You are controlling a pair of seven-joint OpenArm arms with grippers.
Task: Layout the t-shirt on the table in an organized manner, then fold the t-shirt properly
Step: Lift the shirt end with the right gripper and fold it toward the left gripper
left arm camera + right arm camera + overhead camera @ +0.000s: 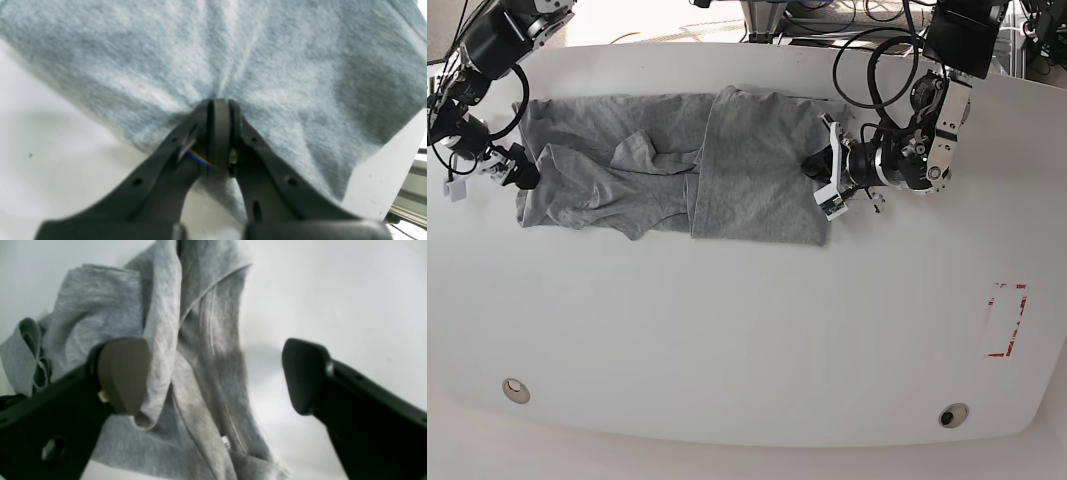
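On the white worktop (pixel 747 340): grey t-shirt (pixel 667 180) spread along the far half, partly folded, wrinkled.
Left tool (pixel 218 103) is clamped tight on the shirt's edge, fabric puckering from the pinch. Right tool (pixel 217 373) stands spread wide at the opposite bunched end, gripping nothing; one fingertip (pixel 123 373) overlaps the cloth.

t-shirt (pixel 667 180): soft heathered cloth | table (pixel 747 340): smooth white, slightly glossy

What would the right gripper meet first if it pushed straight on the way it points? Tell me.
The t-shirt: the open right gripper faces its bunched grey folds, apparently just ahead, with the table beneath. Depth is unclear.
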